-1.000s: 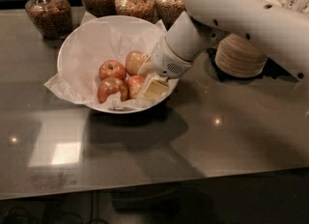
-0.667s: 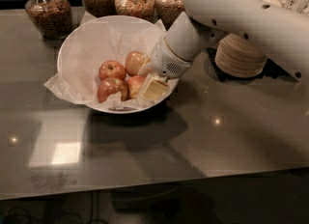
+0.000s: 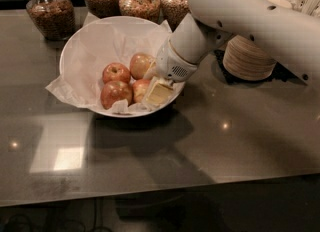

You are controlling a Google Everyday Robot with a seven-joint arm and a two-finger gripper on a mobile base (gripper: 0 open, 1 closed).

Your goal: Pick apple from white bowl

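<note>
Where the white arm [image 3: 240, 11] reached down from the upper right, we saw its hand [image 3: 157, 93] inside the white bowl [image 3: 90, 41], at the bowl's front right and close against the right side of the apple [image 3: 140, 90]. We could not tell whether the hand was clenched on the fruit or released, because the wrist covered much of it. The apple, orange-red with yellowish patches, lay on the crumpled white paper [image 3: 57, 88] lining the bowl, near the front rim. Two darker red apples sat to its left, one [image 3: 116, 72] behind the other [image 3: 115, 94], and a paler yellow apple [image 3: 141, 65] lay just behind it. The bowl stood on the dark, glossy bench [image 3: 225, 141]. Behind it ran a row of jars [image 3: 140, 3] with brown contents, and a stack of tan paper bowls [image 3: 248, 58] stood to the right, partly hidden by the arm.
</note>
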